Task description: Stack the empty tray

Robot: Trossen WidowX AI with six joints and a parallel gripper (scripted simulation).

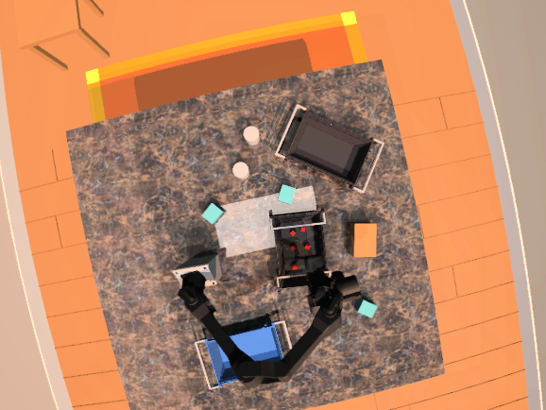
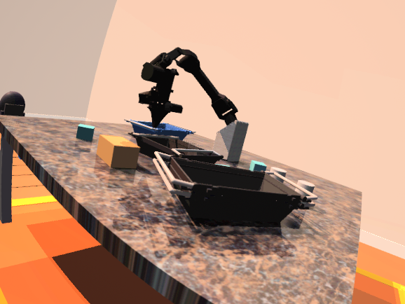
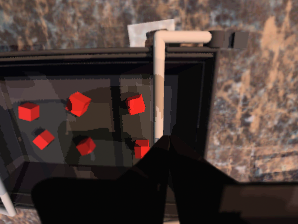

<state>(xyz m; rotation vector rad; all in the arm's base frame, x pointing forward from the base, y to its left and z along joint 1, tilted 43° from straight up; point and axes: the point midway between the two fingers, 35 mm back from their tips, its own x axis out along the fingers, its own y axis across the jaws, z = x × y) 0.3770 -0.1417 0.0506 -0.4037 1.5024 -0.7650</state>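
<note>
The loaded black tray (image 1: 280,252) (image 2: 147,144) (image 3: 100,53) holds several small red blocks (image 1: 293,232) (image 3: 78,104). Its near wire bar (image 1: 294,275) (image 3: 159,90) lies inward across its top. Its far wire bar (image 1: 298,225) (image 2: 197,150) (image 3: 7,202) also lies across the top, at the other end. My gripper (image 1: 315,279) (image 2: 155,125) (image 3: 168,141) is shut and empty, its tips beside the near bar and hiding the bar's lower part in the wrist view. An empty blue tray (image 1: 262,345) (image 2: 179,132) stands near the arm's middle, its bars swung out.
A larger-looking empty black tray (image 1: 326,144) (image 2: 242,206) stands at the far right, bars out. An orange box (image 1: 365,240) (image 2: 117,150) is right of the loaded tray. Teal cubes (image 1: 366,308) (image 1: 286,194) (image 1: 213,213), two white cylinders (image 1: 251,134) (image 1: 241,170) and a pale patch (image 1: 246,227) lie around.
</note>
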